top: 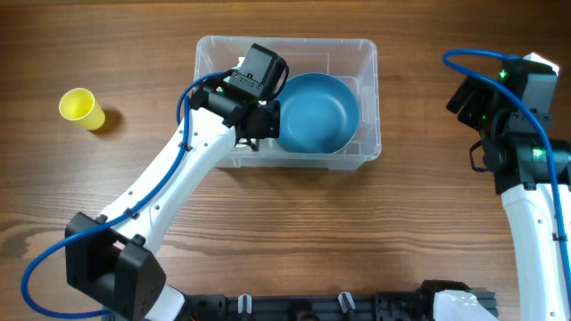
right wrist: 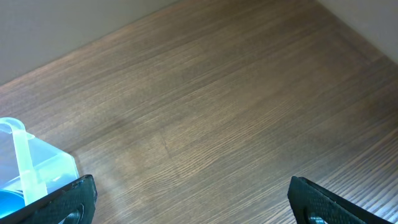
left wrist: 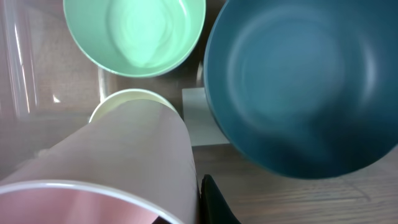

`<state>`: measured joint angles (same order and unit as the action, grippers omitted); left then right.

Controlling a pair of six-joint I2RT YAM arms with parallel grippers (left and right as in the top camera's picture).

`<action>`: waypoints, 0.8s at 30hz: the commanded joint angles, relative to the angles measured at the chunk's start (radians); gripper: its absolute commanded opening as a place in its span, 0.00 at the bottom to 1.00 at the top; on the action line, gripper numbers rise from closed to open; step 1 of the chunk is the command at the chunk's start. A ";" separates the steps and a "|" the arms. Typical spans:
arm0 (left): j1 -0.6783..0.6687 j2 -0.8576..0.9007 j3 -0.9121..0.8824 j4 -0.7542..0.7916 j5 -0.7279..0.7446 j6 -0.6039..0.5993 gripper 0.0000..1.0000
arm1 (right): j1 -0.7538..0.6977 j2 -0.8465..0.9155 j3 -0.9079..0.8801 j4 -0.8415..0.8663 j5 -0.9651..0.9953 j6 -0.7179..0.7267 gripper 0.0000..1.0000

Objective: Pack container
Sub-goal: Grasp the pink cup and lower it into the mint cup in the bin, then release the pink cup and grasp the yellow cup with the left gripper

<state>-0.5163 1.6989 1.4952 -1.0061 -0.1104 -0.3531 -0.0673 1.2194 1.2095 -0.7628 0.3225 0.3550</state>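
Observation:
The clear container (top: 370, 89) stands at the back middle of the table, with a big blue bowl (top: 317, 111) in its right half. My left gripper (top: 257, 111) is inside its left half, shut on a pale pink cup (left wrist: 124, 149); one dark finger (left wrist: 214, 205) presses the cup's side. The cup's far end sits over a cream rim (left wrist: 127, 94). A mint green bowl (left wrist: 134, 31) lies beyond it, next to the blue bowl (left wrist: 298, 81) and a white label (left wrist: 196, 115). My right gripper (right wrist: 193, 205) is open and empty over bare table at the right.
A yellow cup (top: 80, 109) stands alone on the table at the far left. A corner of the container (right wrist: 31, 162) shows at the left edge of the right wrist view. The right arm (top: 526, 178) stands along the right edge.

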 commanded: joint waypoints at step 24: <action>0.549 -0.204 0.064 0.069 -0.245 0.087 0.78 | -0.002 0.001 0.007 0.002 0.013 0.012 1.00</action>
<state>-0.0719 1.4891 1.5467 -0.9653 -0.3321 -0.3492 -0.0673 1.2194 1.2095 -0.7624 0.3225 0.3550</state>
